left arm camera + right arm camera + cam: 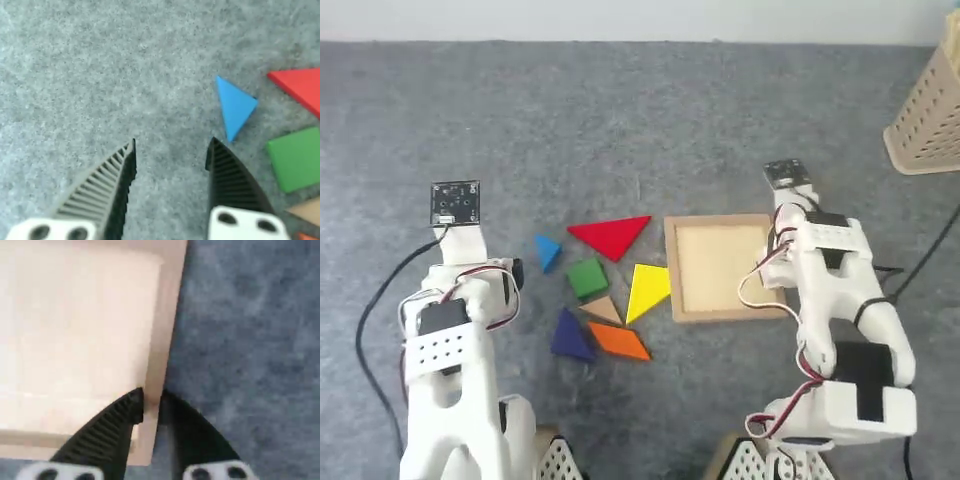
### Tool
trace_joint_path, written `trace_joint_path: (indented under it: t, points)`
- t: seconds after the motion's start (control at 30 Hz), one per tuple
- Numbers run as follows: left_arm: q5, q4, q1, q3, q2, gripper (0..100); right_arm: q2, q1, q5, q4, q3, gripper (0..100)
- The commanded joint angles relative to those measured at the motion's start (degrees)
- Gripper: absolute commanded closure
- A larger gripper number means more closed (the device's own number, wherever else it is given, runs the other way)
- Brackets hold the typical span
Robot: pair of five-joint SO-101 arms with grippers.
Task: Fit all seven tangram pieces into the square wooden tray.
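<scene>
Left tool (pixel 170 150) spread wide, holding nothing, just beside blue triangle (pixel 235 105), probably as first pick; right tool (pixel 152 400) pinched on rim of wooden tray (pixel 170 315), seemingly to shift it; tray unfilled, pieces (pixel 588 277) loose on desk (pixel 620 120).

5 triangles (pixel 609 236), 1 sq (pixel 587 278), 1 parallelogram (pixel 619 341), 1 tray (pixel 725 315), 2 arms (pixel 445 350).

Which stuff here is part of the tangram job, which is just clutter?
Job: wooden tray; red triangle, blue triangle, green square, yellow triangle, tan triangle, purple triangle, orange parallelogram.
Lying about: beige perforated holder.
</scene>
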Motion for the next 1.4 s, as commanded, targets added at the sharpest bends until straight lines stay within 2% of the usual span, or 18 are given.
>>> trace_joint_path:
  t: [0.0,0.1,0.33,0.63,0.87,0.97,1.17,1.37]
  points:
    - [0.9,-1.3,-0.1,-0.1,0.1,78,-1.6,0.3,4.6,0.9,-0.1,97.3]
    - [1.0,-1.4,-0.1,-0.1,0.1,78,-1.6,0.7,4.5,1.0,-0.4,97.5]
    - [1.0,-1.4,-0.1,-0.1,0.1,78,-1.6,9.3,4.8,0.9,-3.4,97.2]
    - [1.1,-1.4,-0.1,-0.2,0.1,78,-1.5,2.1,4.5,2.0,-1.2,97.4]
    - [1.1,-1.4,-0.1,-0.1,0.1,78,-1.1,13.6,4.8,2.7,-5.8,97.2]
    - [1.1,-1.4,-0.1,-0.1,0.1,78,-1.0,15.1,5.6,2.3,-6.5,97.2]
    - [1.1,-1.4,-0.1,-0.1,0.1,78,-0.9,9.5,6.4,2.8,-5.5,97.3]
    - [1.1,-1.4,-0.1,-0.2,0.1,78,-1.2,-3.6,1.3,2.8,-1.5,97.4]
